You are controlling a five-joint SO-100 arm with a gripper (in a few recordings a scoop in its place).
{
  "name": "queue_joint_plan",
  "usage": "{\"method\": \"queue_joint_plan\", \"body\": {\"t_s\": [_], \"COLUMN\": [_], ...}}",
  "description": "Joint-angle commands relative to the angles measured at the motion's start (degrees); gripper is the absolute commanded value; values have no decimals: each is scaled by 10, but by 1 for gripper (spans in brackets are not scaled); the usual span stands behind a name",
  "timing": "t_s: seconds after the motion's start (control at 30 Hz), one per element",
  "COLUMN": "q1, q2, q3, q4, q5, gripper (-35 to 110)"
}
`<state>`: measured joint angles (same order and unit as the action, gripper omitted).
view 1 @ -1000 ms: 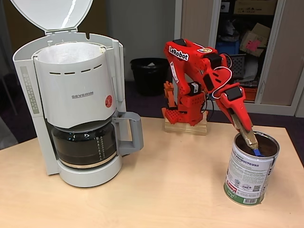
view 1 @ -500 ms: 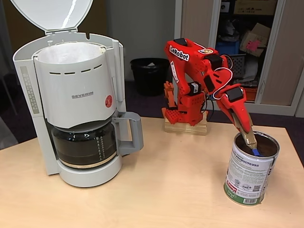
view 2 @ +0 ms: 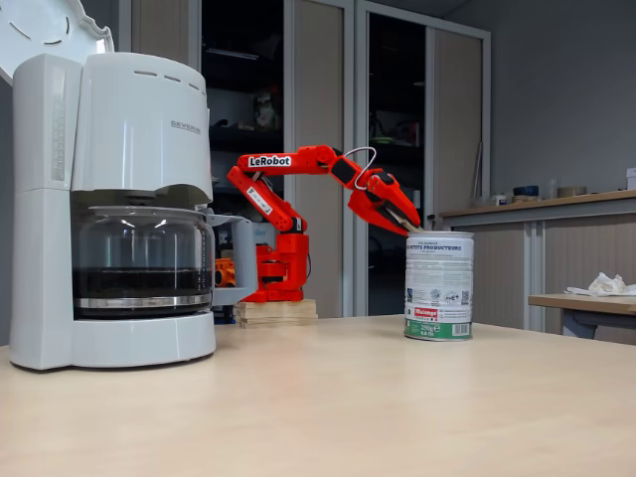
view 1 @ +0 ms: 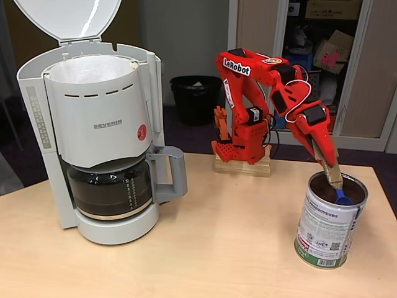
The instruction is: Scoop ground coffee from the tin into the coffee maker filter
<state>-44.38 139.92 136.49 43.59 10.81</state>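
Note:
The tin [view 1: 329, 230] stands open at the table's right, white label facing the camera, dark ground coffee [view 1: 321, 184] showing inside. My red gripper [view 1: 335, 179] slants down into its mouth, shut on a small blue scoop [view 1: 342, 198] that sits low against the near right rim. Whether the scoop holds powder cannot be told. The light grey SEVERIN coffee maker [view 1: 99, 124] stands at the left with its lid up, and the white coffee maker filter [view 1: 92, 67] lines its top basket. From the side, the gripper [view 2: 411, 228] dips behind the rim of the tin [view 2: 438, 288].
A glass carafe [view 1: 111, 189] with dark liquid sits under the basket, its grey handle pointing to the tin. The arm's base rests on a wooden block [view 1: 243, 166] at the table's back. Behind are a black waste bin [view 1: 195, 96] and an open cupboard [view 1: 316, 43].
The forearm and gripper have swung to the right and up a little. The blue scoop has stayed by the tin's near rim, and the tin has shifted slightly right.

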Motion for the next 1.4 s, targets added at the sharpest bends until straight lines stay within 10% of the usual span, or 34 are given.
{"method": "queue_joint_plan", "body": {"t_s": [0.0, 1.37], "q1": [-8, 22], "q2": [10, -456], "q3": [-59, -684], "q4": [26, 535], "q5": [-23, -104], "gripper": [0, 0]}}
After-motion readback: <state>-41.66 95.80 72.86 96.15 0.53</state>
